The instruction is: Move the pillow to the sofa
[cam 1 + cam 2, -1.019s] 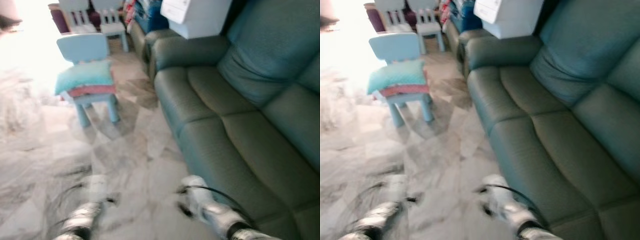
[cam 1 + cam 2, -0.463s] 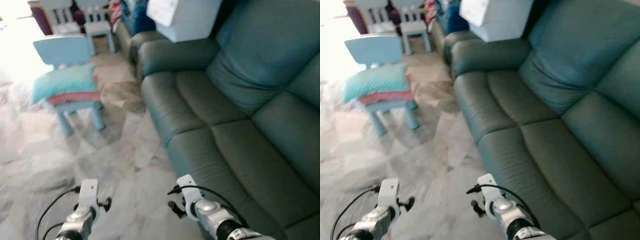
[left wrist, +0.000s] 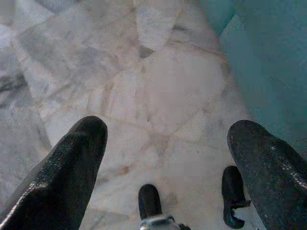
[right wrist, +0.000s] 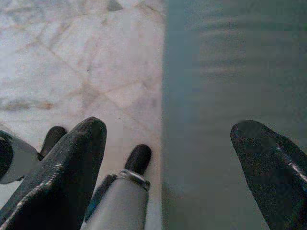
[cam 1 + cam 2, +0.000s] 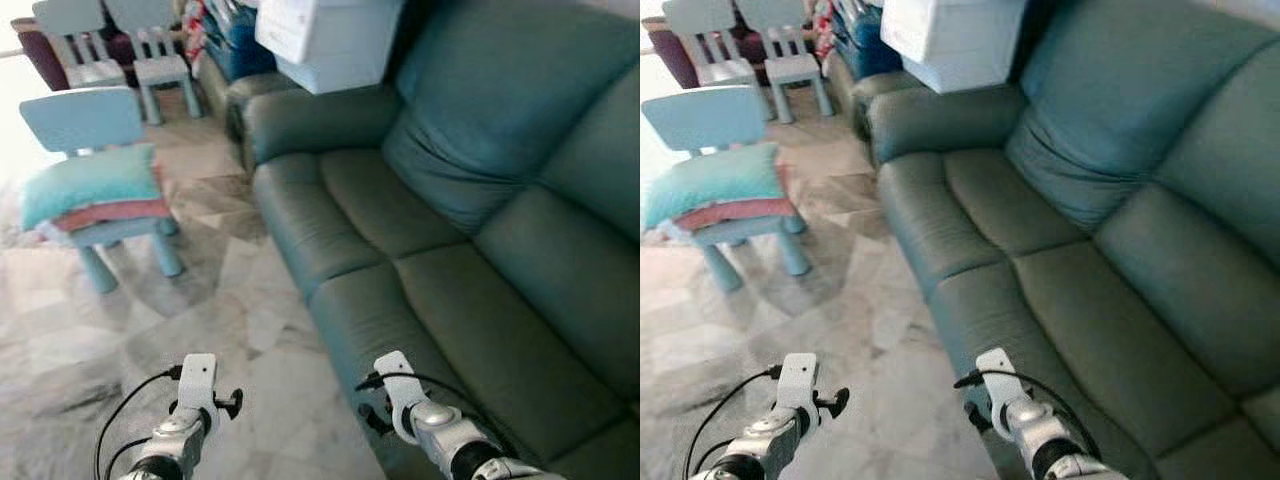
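Observation:
A teal pillow [image 5: 90, 185] lies on top of a pink cushion [image 5: 112, 211] on the seat of a small light-blue chair [image 5: 70, 116] at the far left. The long green-blue sofa [image 5: 400, 230] runs along the right, its seat bare. Both arms hang low at the near edge, far from the pillow. The left arm [image 5: 182, 428] is over the marble floor and the right arm [image 5: 432, 432] is by the sofa's front edge. My left gripper [image 3: 168, 139] is open above floor tiles. My right gripper [image 4: 168, 139] is open over the line where the floor meets the sofa's front.
White boxes [image 5: 330, 40] rest on the sofa's far armrest. Two more small chairs [image 5: 150, 50] stand at the back left, with stacked items beside them. Pale marble floor [image 5: 250, 300] lies between the chair and the sofa.
The whole picture has shifted left and sharpened, so the camera moved; more of the sofa shows now. Both arms stay low with nothing held.

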Tool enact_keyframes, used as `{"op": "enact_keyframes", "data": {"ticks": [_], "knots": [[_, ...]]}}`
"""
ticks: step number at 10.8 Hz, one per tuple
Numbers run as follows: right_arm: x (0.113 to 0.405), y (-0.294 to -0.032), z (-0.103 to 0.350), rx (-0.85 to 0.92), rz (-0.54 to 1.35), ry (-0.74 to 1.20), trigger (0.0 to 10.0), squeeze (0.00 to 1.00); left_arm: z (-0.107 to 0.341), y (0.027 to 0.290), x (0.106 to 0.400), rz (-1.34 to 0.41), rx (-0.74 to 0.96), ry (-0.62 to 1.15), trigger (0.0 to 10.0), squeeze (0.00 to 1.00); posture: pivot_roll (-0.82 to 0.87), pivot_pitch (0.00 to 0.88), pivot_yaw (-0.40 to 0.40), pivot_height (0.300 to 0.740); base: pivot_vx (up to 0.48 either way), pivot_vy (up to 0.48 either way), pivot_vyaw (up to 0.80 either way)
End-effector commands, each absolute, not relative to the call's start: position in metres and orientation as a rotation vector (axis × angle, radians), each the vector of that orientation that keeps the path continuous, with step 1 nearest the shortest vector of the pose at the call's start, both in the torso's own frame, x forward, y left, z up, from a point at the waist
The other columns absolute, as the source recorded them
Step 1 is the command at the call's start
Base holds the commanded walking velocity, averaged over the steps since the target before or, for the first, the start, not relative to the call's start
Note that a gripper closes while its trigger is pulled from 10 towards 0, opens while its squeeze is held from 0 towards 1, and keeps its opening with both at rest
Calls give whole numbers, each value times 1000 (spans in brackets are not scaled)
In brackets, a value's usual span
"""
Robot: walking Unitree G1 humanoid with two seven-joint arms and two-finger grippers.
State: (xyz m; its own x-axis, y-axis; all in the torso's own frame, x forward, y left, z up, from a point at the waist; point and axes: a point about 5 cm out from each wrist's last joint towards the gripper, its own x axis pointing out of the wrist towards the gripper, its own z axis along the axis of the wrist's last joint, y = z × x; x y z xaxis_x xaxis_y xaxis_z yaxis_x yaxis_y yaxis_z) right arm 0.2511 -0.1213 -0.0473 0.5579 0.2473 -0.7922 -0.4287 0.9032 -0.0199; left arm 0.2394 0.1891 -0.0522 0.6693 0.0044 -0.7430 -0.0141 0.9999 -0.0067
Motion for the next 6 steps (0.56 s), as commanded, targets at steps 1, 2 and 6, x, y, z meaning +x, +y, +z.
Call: {"op": "enact_keyframes", "data": {"ticks": [1, 2, 6], "knots": [[250, -112, -48, -196, 421, 896, 10000, 0, -54, 202, 233, 37, 22, 860, 10000, 0, -111, 67, -42, 740, 0, 0, 0], [250, -112, -48, -188, 415, 896, 10000, 0, -55, 202, 232, 39, 30, 868, 10000, 0, -113, 70, -43, 740, 0, 0, 0], [251, -112, -46, -190, 419, 889, 10000, 0, -55, 200, 234, 19, 75, 872, 10000, 0, -113, 75, -40, 740, 0, 0, 0]]}}
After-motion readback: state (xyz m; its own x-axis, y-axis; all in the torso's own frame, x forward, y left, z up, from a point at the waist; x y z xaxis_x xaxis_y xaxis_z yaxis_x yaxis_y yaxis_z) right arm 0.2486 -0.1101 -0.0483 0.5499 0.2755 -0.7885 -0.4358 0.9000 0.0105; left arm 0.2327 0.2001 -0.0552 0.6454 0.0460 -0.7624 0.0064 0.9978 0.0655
